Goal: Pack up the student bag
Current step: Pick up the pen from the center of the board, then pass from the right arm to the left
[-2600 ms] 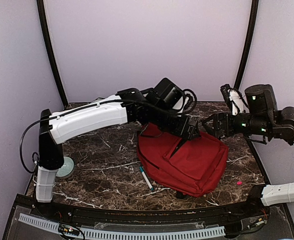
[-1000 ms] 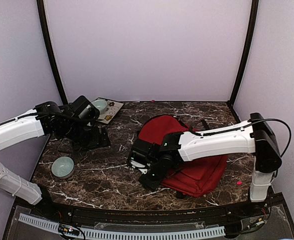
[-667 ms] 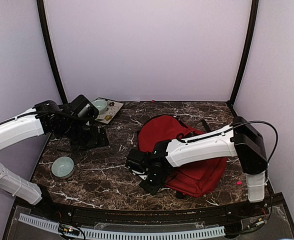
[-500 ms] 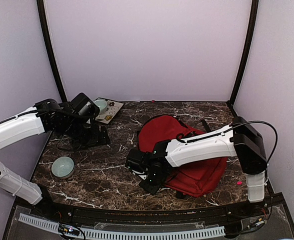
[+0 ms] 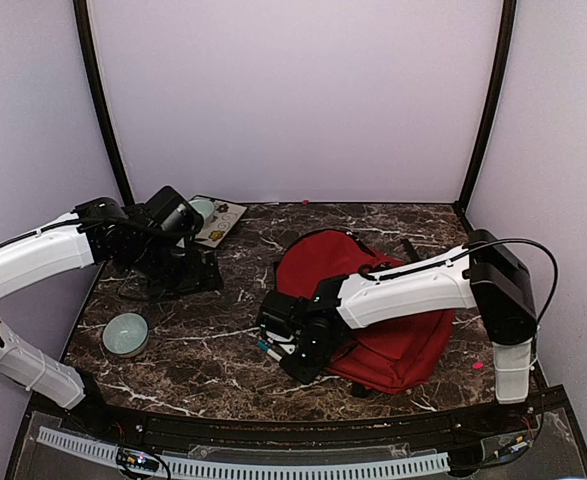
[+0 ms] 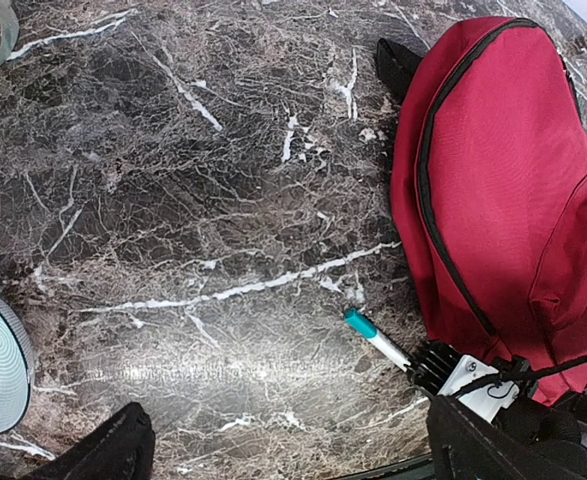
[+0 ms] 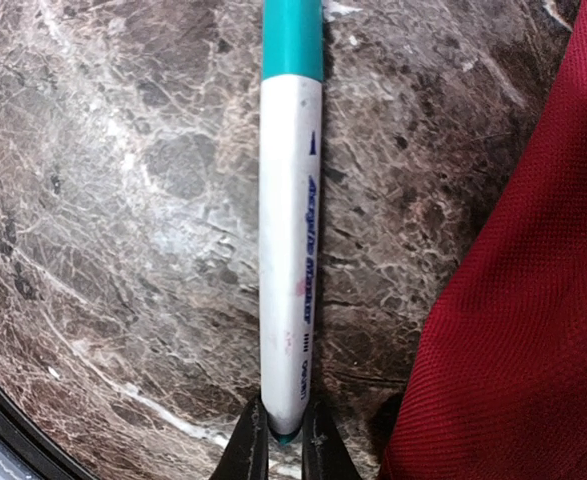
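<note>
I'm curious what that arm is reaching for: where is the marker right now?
The marker lies on the marble table, just left of the red backpack in the top view, its tail end pinched by the right gripper.

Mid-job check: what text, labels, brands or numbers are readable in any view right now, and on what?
"Acrylic Marker": blue print along the white barrel of the marker, right wrist view; faint, so this is a best reading.
Smaller print near the marker's lower end: too small to read.
Marks on the flat card at the table's back left: too small to read.
student bag: no text visible.
</note>
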`<state>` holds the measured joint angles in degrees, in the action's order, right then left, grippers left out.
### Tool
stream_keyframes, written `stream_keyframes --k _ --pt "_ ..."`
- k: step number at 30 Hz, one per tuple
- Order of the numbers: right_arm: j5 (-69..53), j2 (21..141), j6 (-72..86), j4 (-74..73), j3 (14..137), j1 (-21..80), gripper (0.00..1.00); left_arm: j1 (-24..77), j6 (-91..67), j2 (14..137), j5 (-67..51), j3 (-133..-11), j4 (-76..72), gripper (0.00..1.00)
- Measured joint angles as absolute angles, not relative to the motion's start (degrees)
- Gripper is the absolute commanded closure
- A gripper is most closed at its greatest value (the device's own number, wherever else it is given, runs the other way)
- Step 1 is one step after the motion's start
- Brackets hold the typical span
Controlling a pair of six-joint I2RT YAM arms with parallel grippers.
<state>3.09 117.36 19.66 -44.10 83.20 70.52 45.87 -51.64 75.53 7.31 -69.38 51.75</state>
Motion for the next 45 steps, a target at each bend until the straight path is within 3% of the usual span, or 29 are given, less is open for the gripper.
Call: stream_keyframes --k 17,34,45 --pt "2.0 113.4 17.1 -45.4 86.3 70.0 0.99 45.9 -48.5 66.7 1.8 -67.0 42.7 0.07" --pt "3.5 93.0 12.5 -45.3 84.0 67.7 1.0 45.8 -39.6 59.7 -10.1 -66.8 29.4 0.07" --pt "0.1 73.8 6.2 -40.4 70.8 65.9 1.0 45.9 -36.1 63.5 -20.1 -69.1 18.9 0.12"
